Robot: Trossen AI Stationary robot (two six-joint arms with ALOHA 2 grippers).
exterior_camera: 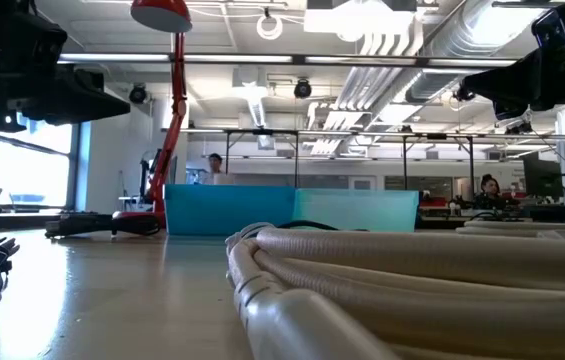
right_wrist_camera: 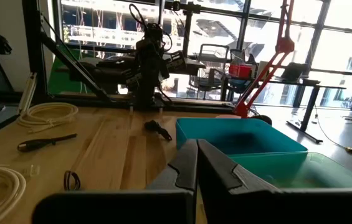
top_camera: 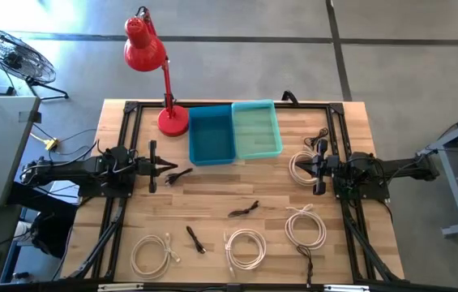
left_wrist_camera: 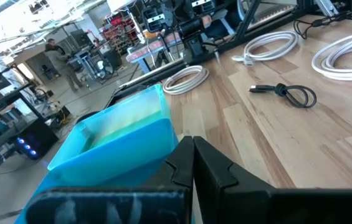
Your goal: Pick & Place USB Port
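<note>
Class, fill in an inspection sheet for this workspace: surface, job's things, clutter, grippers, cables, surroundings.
Surface: wooden table, black frame.
Job's things: blue bin and green bin side by side; both are empty.
Clutter: red lamp at the table's back.
Grippers: left gripper and right gripper shut, holding nothing.
Cables: white coils and black cables lie loose on the table.
Surroundings: fan on the floor; a person beyond the table.
</note>
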